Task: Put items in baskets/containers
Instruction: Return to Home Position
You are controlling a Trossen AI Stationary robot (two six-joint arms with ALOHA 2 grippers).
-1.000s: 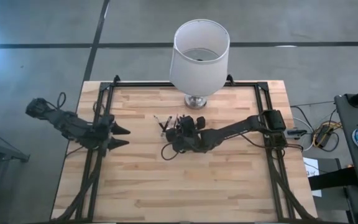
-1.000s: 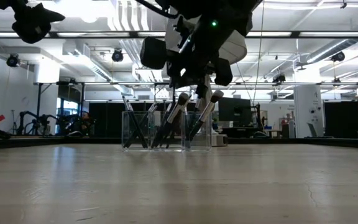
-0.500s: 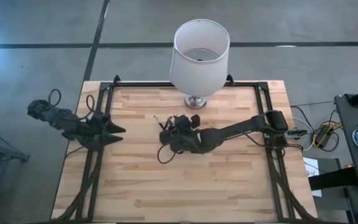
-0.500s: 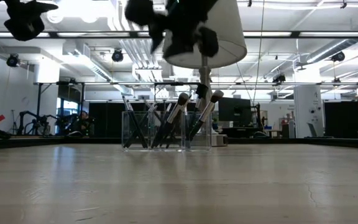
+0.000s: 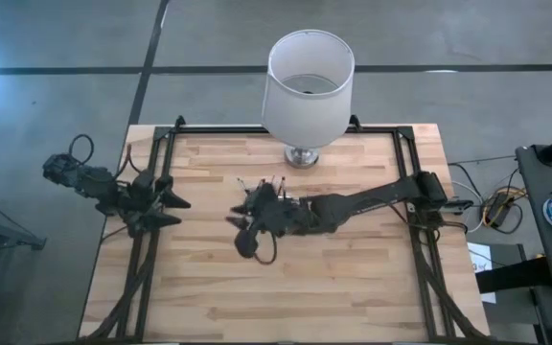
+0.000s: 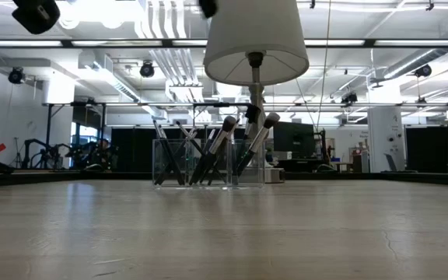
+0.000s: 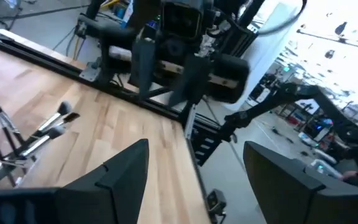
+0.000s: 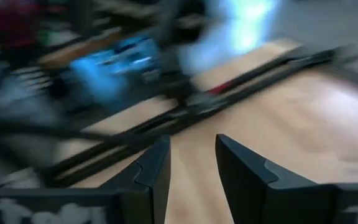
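Low view: brushes point(image 6: 222, 138) aslant in clear organizer point(image 6: 164, 165); high view: left gripper point(image 5: 181, 212) and right gripper point(image 5: 239, 236), fingers apart, empty.

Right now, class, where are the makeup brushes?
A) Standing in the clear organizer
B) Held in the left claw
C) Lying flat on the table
A: the low view shows the makeup brushes leaning upright inside the clear organizer.

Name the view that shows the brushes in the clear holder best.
The low view: the brushes stand leaning in the clear holder, side-on. The high view shows them as thin specks beside the right arm. The left wrist view shows them small. The right wrist view shows none.
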